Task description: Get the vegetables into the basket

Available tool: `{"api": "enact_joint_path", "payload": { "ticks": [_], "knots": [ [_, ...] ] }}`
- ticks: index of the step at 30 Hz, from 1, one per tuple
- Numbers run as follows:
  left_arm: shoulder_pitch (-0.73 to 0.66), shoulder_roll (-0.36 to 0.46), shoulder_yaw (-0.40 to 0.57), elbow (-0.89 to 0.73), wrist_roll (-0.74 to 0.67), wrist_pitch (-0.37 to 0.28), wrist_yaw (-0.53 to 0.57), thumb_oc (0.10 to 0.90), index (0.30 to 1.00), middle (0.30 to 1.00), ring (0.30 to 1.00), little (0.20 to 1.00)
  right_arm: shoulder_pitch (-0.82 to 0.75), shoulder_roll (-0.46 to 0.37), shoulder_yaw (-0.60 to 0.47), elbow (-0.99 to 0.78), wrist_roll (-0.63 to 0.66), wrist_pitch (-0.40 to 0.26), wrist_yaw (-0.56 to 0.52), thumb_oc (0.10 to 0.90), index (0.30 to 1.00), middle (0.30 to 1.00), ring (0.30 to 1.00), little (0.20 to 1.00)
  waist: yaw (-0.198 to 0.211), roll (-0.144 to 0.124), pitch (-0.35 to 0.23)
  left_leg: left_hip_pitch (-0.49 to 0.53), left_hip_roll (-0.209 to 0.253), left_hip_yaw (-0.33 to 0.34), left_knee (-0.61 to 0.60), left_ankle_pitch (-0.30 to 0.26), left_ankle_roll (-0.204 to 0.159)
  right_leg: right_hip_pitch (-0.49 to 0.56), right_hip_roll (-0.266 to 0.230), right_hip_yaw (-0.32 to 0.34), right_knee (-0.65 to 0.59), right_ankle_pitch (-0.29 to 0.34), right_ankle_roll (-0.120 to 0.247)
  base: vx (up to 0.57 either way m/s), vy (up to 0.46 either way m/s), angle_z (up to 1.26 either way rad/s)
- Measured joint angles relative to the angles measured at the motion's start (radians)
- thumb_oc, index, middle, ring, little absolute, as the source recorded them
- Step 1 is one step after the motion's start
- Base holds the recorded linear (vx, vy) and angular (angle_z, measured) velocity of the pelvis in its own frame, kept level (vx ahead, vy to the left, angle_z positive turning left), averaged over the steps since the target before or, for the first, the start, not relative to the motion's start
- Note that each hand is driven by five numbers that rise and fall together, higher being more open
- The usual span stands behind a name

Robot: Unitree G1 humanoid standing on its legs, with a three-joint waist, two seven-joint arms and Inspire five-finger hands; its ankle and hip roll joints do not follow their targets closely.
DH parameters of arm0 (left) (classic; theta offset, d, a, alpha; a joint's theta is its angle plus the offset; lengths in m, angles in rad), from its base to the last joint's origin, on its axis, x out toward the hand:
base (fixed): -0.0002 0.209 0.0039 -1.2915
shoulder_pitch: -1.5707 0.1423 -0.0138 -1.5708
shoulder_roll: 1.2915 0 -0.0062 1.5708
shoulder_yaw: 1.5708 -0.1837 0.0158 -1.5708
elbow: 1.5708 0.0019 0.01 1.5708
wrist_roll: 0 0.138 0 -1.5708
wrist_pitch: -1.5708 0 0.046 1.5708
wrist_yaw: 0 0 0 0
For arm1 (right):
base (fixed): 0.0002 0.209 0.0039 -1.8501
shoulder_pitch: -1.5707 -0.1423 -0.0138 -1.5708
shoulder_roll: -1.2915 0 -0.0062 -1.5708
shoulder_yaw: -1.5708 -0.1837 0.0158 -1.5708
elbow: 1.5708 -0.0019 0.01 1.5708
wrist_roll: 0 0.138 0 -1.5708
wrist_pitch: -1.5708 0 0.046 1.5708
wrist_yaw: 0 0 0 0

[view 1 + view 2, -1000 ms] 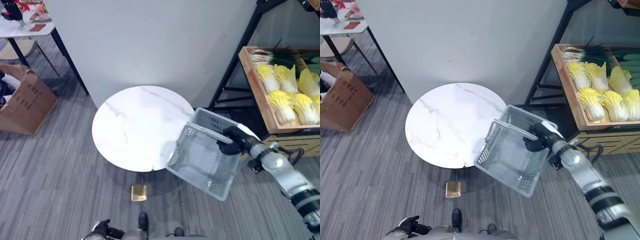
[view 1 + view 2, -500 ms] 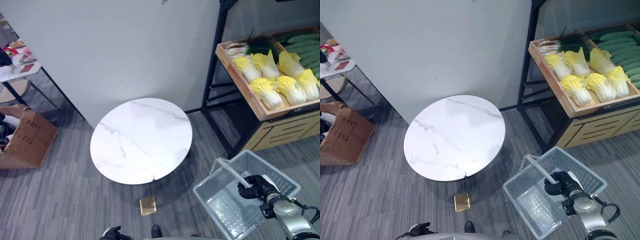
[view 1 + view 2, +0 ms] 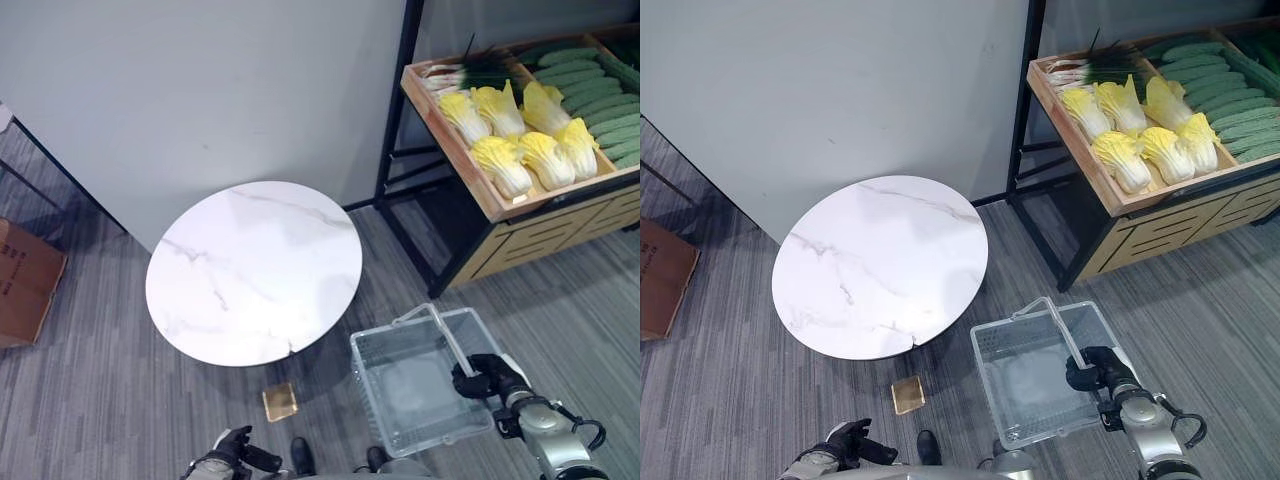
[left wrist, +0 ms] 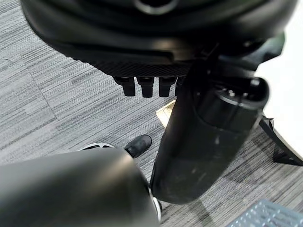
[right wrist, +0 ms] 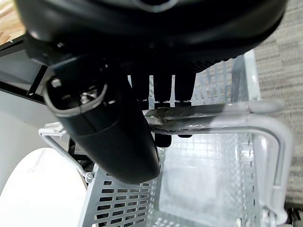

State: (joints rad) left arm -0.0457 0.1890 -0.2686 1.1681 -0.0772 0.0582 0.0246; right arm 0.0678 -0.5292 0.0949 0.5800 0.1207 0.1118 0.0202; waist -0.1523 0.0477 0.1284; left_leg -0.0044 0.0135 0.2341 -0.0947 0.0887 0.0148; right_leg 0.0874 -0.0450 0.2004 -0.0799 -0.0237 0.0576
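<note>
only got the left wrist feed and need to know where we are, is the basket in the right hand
Observer: Yes. The right hand is curled round the handle of the grey basket.
Operator: anything in it yet
Observer: No, the basket's mesh floor is bare in the right wrist view.
Operator: where are the vegetables then
Observer: In a wooden crate on the black shelf rack, beyond the basket to the robot's right: yellow cabbages in front, cucumbers behind them.
Operator: and the left hand
Observer: The left hand hangs low at the robot's left side, fingers spread, holding nothing.
</note>
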Motion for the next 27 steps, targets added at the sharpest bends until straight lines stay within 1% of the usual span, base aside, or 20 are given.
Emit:
{"api": "enact_joint_path", "payload": {
  "ticks": [4,6,7,8,9,10,11,12,13,14,15,16,17,19,20,22,24,26,27],
  "knots": [
    [-0.012,0.006,-0.014,-0.003,0.001,-0.001,0.007,0.9,1.0,1.0,1.0,1.0,-0.018,0.033,0.0,-0.006,0.004,-0.018,-0.006,0.4,0.3,0.3,0.3,0.3,-0.014,0.001,0.031,0.004,0.009,0.095,0.005,-0.01,0.001,-0.061,0.01,0.098,0.04,0.008,0.013,-0.03,0.086,-0.73],
    [-0.023,0.015,-0.014,-0.01,0.006,-0.001,0.007,0.9,1.0,1.0,1.0,1.0,-0.035,0.044,0.001,-0.009,0.004,-0.029,-0.006,0.4,0.3,0.3,0.3,0.3,-0.023,0.001,0.057,0.006,0.014,0.158,0.004,-0.017,0.006,-0.088,0.011,0.149,0.046,0.02,0.032,-0.05,0.033,-0.91],
    [-0.033,0.02,-0.014,-0.021,0.021,-0.003,0.008,0.9,1.0,1.0,1.0,1.0,-0.04,0.048,0.002,-0.009,0.004,-0.033,-0.01,0.4,0.3,0.3,0.3,0.3,-0.043,0.0,0.078,0.008,0.015,0.192,0.0,-0.021,0.009,-0.102,0.01,0.166,0.045,0.032,0.048,-0.07,-0.057,-0.88],
    [-0.032,0.026,-0.013,-0.03,0.021,-0.008,0.009,0.9,1.0,1.0,1.0,1.0,-0.046,0.053,0.002,-0.008,0.004,-0.034,-0.013,0.4,0.3,0.3,0.3,0.3,-0.038,0.0,0.091,0.01,0.026,0.228,-0.001,-0.022,0.01,-0.121,0.011,0.156,0.051,0.038,0.074,-0.05,-0.072,-1.06],
    [-0.033,0.031,-0.012,-0.032,0.021,-0.016,0.01,0.9,1.0,1.0,1.0,1.0,-0.05,0.057,0.006,-0.008,0.004,-0.035,-0.016,0.4,0.3,0.3,0.3,0.3,-0.025,-0.002,0.102,0.011,0.033,0.265,0.0,-0.031,0.011,-0.144,-0.001,0.108,0.051,0.026,0.087,-0.1,-0.116,-1.05],
    [-0.036,0.035,-0.011,-0.031,0.021,-0.021,0.011,0.9,1.0,1.0,1.0,1.0,-0.05,0.06,0.009,-0.008,0.004,-0.035,-0.018,0.4,0.3,0.3,0.3,0.3,-0.019,-0.007,0.106,0.012,0.032,0.288,-0.001,-0.043,0.02,-0.164,-0.025,0.051,0.049,0.03,0.094,-0.07,-0.078,-1.05],
    [-0.037,0.037,-0.007,-0.026,0.021,-0.02,0.014,0.9,1.0,1.0,1.0,1.0,-0.049,0.065,0.013,-0.007,0.004,-0.035,-0.023,0.4,0.3,0.3,0.3,0.3,-0.011,-0.008,0.109,0.011,0.04,0.319,0.0,-0.044,0.017,-0.182,-0.058,-0.051,0.043,0.04,0.108,-0.12,-0.144,-1.03],
    [-0.035,0.038,0.005,-0.03,0.021,-0.021,0.015,0.9,1.0,1.0,1.0,1.0,-0.05,0.066,0.029,-0.006,0.004,-0.034,-0.032,0.4,0.3,0.3,0.3,0.3,0.009,-0.008,0.115,0.015,0.053,0.358,0.001,-0.045,0.016,-0.21,-0.101,-0.236,0.044,0.04,0.101,-0.05,-0.125,-1.01],
    [-0.043,0.048,0.011,-0.022,0.02,-0.021,0.023,0.9,1.0,1.0,1.0,1.0,-0.049,0.069,0.053,-0.005,0.004,-0.034,-0.035,0.4,0.3,0.3,0.3,0.3,0.019,-0.021,0.12,0.017,0.062,0.378,0.019,-0.048,0.0,-0.211,-0.175,-0.384,0.037,0.061,0.114,-0.04,-0.134,-1.16],
    [-0.048,0.065,0.039,-0.017,0.021,-0.02,0.029,0.9,1.0,1.0,1.0,1.0,-0.056,0.091,0.086,-0.003,0.004,-0.034,-0.04,0.4,0.3,0.3,0.3,0.3,0.051,-0.051,0.126,0.042,0.078,0.418,0.035,-0.043,-0.046,-0.212,-0.205,-0.487,0.043,0.141,0.104,0.03,-0.09,-0.8],
    [-0.051,0.061,0.055,0.0,0.021,-0.019,0.036,0.9,1.0,1.0,1.0,1.0,-0.059,0.106,0.091,-0.001,0.011,-0.034,-0.045,0.4,0.3,0.3,0.3,0.3,0.054,-0.047,0.126,0.046,0.096,0.408,0.042,-0.041,-0.059,-0.192,-0.188,-0.479,0.036,0.179,0.084,0.06,-0.065,-0.56],
    [-0.056,0.052,0.053,0.012,0.021,-0.016,0.042,0.9,1.0,1.0,1.0,1.0,-0.058,0.106,0.095,-0.002,0.016,-0.034,-0.042,0.4,0.3,0.3,0.3,0.3,0.056,-0.036,0.12,0.045,0.107,0.381,0.038,-0.035,-0.061,-0.181,-0.163,-0.477,0.014,0.189,0.069,0.07,-0.079,-0.2],
    [-0.058,0.048,0.054,0.014,0.022,-0.014,0.043,0.9,1.0,1.0,1.0,1.0,-0.062,0.106,0.094,-0.002,0.016,-0.034,-0.044,0.4,0.3,0.3,0.3,0.3,0.055,-0.028,0.12,0.046,0.121,0.37,0.038,-0.03,-0.062,-0.179,-0.147,-0.476,0.012,0.186,0.062,0.05,-0.057,-0.12],
    [-0.063,0.036,0.073,0.025,0.03,-0.011,0.043,0.9,1.0,1.0,1.0,1.0,-0.054,0.096,0.091,-0.002,0.016,-0.034,-0.045,0.4,0.3,0.3,0.3,0.3,0.051,-0.021,0.117,0.048,0.148,0.311,0.048,-0.021,-0.072,-0.164,-0.123,-0.482,0.013,0.178,0.047,0.06,-0.068,-0.02],
    [-0.066,0.018,0.072,0.023,0.038,-0.011,0.042,0.9,1.0,1.0,1.0,1.0,-0.052,0.073,0.084,-0.003,0.016,-0.034,-0.049,0.4,0.3,0.3,0.3,0.3,0.037,-0.02,0.116,0.056,0.156,0.289,0.055,-0.014,-0.079,-0.144,-0.118,-0.481,0.013,0.171,0.039,0.09,-0.077,0.12],
    [-0.067,0.001,0.071,0.022,0.042,-0.019,0.042,0.9,1.0,1.0,1.0,1.0,-0.053,0.056,0.064,-0.007,0.016,-0.035,-0.053,0.4,0.3,0.3,0.3,0.3,0.029,-0.02,0.114,0.071,0.154,0.279,0.048,-0.014,-0.079,-0.129,-0.116,-0.48,0.012,0.166,0.036,0.06,-0.027,0.14],
    [-0.07,-0.002,0.065,0.022,0.059,-0.015,0.042,0.9,1.0,1.0,1.0,1.0,-0.058,0.055,0.059,-0.008,0.016,-0.037,-0.061,0.4,0.3,0.3,0.3,0.3,0.023,-0.022,0.109,0.079,0.147,0.273,0.043,-0.014,-0.079,-0.124,-0.121,-0.478,0.012,0.166,0.036,0.0,0.005,0.05],
    [-0.071,-0.002,0.064,0.022,0.068,-0.011,0.042,0.9,1.0,1.0,1.0,1.0,-0.059,0.055,0.061,-0.008,0.016,-0.037,-0.061,0.4,0.3,0.3,0.3,0.3,0.02,-0.02,0.104,0.085,0.139,0.273,0.029,-0.014,-0.079,-0.127,-0.125,-0.476,0.015,0.166,0.036,-0.01,-0.016,-0.11],
    [-0.069,0.002,0.063,0.026,0.068,-0.003,0.043,0.9,1.0,1.0,1.0,1.0,-0.067,0.068,0.072,-0.008,0.016,-0.037,-0.058,0.4,0.3,0.3,0.3,0.3,0.019,-0.012,0.091,0.084,0.132,0.295,0.006,-0.019,-0.087,-0.181,-0.134,-0.444,0.068,0.155,0.05,-0.01,-0.035,-0.26]
  ]
}}
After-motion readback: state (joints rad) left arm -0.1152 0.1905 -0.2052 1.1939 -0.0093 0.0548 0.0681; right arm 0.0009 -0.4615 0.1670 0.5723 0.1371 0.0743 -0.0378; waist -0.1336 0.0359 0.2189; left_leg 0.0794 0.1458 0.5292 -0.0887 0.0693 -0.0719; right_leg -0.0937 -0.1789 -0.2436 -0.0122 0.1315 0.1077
